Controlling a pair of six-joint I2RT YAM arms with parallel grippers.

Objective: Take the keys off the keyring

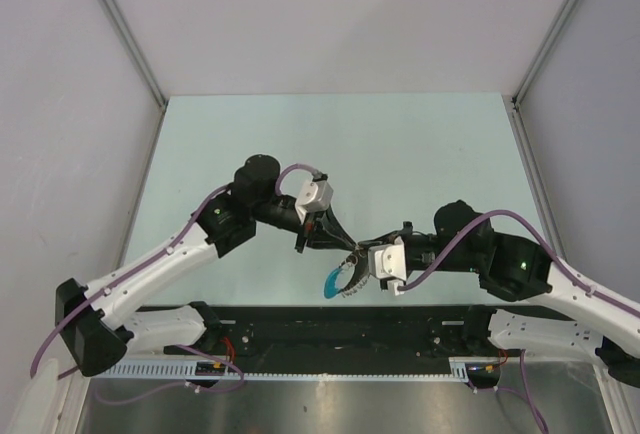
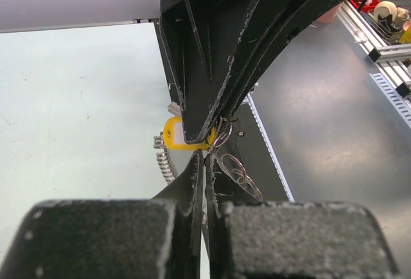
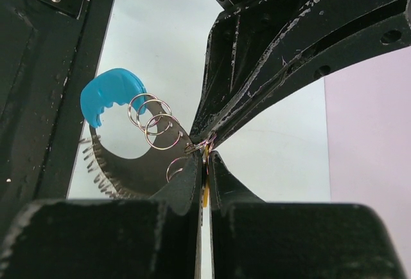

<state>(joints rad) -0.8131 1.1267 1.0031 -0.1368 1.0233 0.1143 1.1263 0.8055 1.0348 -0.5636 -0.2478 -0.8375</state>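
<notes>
The keys (image 1: 345,276) hang as a bunch between my two grippers above the table's near edge. It shows a bright blue piece (image 3: 109,92), several loose silvery rings (image 3: 154,119), a dark curved plate with a spring coil (image 3: 106,173) and a yellow tag (image 2: 174,134). My left gripper (image 1: 338,242) comes from the upper left, shut on the small iridescent keyring (image 3: 207,141). My right gripper (image 1: 360,259) comes from the right, shut on the yellow tag, whose edge shows between its fingers in the right wrist view (image 3: 205,192). The two grippers' tips nearly touch.
The pale green table (image 1: 400,154) lies inside white walls. A black base plate (image 1: 350,326) and a slotted rail (image 1: 300,374) run along the near edge under the bunch. A grey metal bench with small parts (image 2: 385,15) lies beyond the rail.
</notes>
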